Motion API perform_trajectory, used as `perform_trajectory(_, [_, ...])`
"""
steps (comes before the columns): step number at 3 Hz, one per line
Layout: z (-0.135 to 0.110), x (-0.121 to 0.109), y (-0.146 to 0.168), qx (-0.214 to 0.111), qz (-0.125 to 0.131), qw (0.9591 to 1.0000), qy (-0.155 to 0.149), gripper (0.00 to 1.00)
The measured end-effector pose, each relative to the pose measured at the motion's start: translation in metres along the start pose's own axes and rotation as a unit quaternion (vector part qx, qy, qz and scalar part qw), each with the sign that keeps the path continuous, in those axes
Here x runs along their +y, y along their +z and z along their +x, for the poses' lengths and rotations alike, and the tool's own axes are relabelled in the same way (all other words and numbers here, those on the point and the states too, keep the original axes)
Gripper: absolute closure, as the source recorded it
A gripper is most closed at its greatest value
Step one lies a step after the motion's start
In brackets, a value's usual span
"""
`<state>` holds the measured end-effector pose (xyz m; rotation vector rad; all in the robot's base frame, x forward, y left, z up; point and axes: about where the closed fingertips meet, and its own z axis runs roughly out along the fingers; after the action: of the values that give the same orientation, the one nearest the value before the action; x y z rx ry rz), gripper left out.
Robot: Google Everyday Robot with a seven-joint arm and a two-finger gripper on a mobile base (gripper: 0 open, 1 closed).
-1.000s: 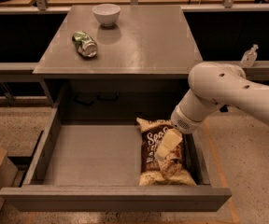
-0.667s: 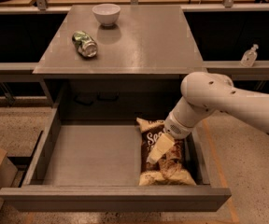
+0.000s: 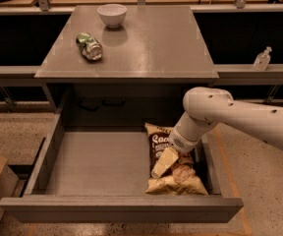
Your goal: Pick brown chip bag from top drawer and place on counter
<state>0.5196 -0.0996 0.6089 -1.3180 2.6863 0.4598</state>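
The bag [image 3: 157, 142] lies flat at the right side of the drawer [image 3: 97, 161], near the front, my gripper [image 3: 163, 162] low over its middle, spread or closed I cannot tell, and I judge a shallow pinch on crinkly film may slip or catch the wall.

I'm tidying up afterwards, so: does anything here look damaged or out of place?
The green can is crushed and dented, lying on its side on the counter near the bowl. The gripper is down in the top drawer at the brown chip bag.
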Motion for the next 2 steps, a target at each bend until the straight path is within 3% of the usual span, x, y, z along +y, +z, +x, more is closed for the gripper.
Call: perform_trajectory(2, [-0.0007,0.0006,-0.0028,0.000,0.000,1.0000,0.000,0.42])
